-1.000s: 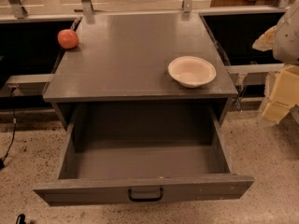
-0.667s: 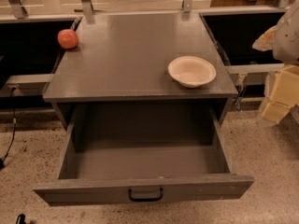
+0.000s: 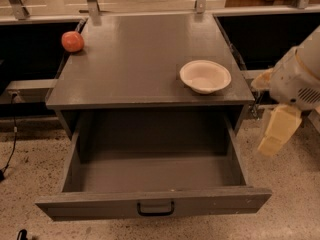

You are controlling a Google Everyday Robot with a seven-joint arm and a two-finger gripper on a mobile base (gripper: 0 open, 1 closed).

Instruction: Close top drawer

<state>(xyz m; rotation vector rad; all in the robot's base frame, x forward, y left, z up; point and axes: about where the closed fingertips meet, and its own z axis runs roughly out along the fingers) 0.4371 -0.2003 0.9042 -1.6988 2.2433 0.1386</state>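
Note:
The top drawer of the gray cabinet is pulled far out toward me. Its box is deep and nothing shows inside. Its wide flat front has a small dark pull handle at the middle. My gripper, cream coloured on a white arm, hangs to the right of the cabinet beside the drawer's right side wall. It is apart from the drawer and holds nothing that I can see.
A white bowl sits on the cabinet top at the right front. An orange-red fruit sits at its far left edge. Metal rail posts stand behind. Speckled floor lies around, with a black cable at the left.
My gripper has moved down and to the left, closer to the drawer's right side. The drawer, bowl and fruit have not moved.

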